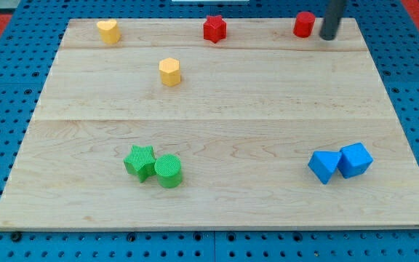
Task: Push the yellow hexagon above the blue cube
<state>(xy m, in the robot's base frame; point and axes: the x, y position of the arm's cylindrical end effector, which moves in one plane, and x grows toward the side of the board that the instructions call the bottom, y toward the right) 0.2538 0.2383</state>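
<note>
The yellow hexagon (169, 72) sits on the wooden board in the upper left-middle. The blue cube (356, 159) lies at the lower right, touching a second blue block (324, 166) on its left. My tip (328, 36) is at the view's top right, just right of a red cylinder (304, 25). The tip is far to the right of the yellow hexagon and well above the blue cube.
A yellow heart-like block (108, 31) sits at the top left. A red star (214, 28) is at the top middle. A green star (140, 161) and a green cylinder (169, 171) touch at the lower left. The board (231, 109) lies on a blue pegboard.
</note>
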